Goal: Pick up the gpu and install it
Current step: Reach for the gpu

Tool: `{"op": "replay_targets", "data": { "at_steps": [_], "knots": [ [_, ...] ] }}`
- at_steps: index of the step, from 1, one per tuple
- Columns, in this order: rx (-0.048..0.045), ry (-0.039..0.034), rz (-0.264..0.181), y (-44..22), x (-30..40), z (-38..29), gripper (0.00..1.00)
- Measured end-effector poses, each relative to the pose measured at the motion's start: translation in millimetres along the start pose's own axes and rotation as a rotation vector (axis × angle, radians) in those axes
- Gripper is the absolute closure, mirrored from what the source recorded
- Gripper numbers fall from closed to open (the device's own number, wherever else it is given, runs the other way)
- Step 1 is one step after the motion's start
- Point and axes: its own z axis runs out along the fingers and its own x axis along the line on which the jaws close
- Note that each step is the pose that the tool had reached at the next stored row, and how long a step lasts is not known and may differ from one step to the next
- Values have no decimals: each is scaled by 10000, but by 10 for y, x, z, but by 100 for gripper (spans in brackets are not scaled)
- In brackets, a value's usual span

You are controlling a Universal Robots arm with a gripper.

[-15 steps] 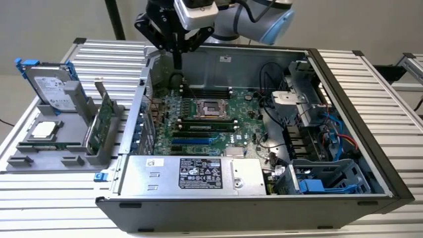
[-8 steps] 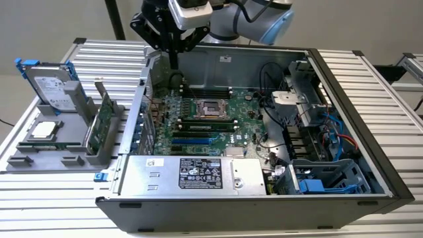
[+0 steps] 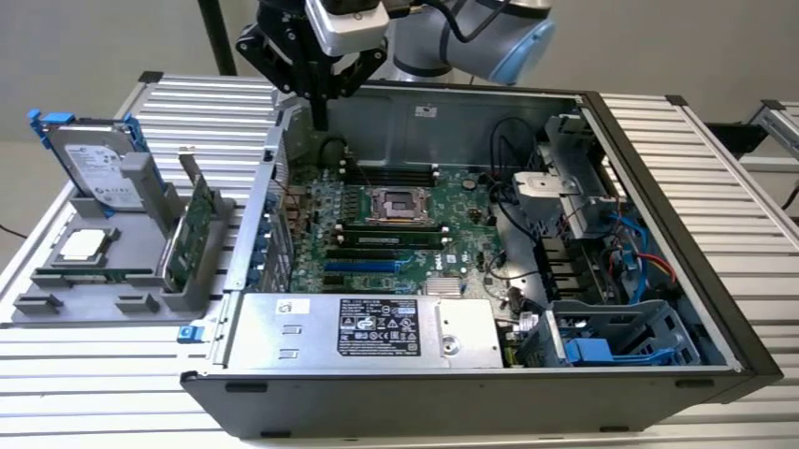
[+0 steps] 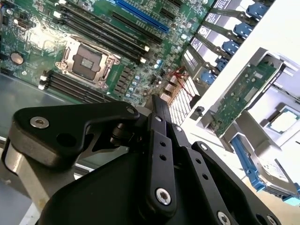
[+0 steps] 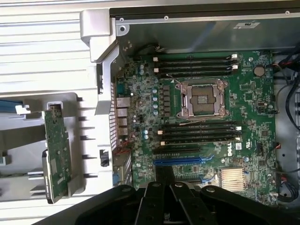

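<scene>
Closest in the second wrist view is my gripper [image 4: 157,102], fingers pressed together with nothing between them. In the exterior view it [image 3: 321,120] hangs pointing straight down over the rear wall of the case [image 3: 437,412], at about eleven o'clock from the board [image 3: 462,243].

From the board, the gpu [image 3: 187,238] is at nine o'clock in the exterior view, outside the case. It stands on edge in a slot of the grey holder [image 3: 88,313]. I judge it is racked this way so its upper edge stays free for a pinch from above. I am well apart from it, so the pick is not yet made.

The case lies on its side with the panel off, I take it so the board faces up and a card can go straight down into a slot.

By count, the holder carries one gpu, one drive [image 3: 94,168] leaning upright at ten o'clock from the gpu, one processor chip [image 3: 81,245] lying flat, and one memory stick [image 3: 75,274] lying flat just beside the chip. On the board I count one empty socket [image 5: 200,98] and one blue slot [image 5: 176,161]. I cannot count the dark memory slots reliably.
</scene>
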Motion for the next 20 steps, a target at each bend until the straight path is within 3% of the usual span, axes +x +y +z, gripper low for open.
{"op": "replay_targets", "data": {
  "at_steps": [20],
  "knots": [
    [0,0,0,-15,206,-4,100]
  ]
}}
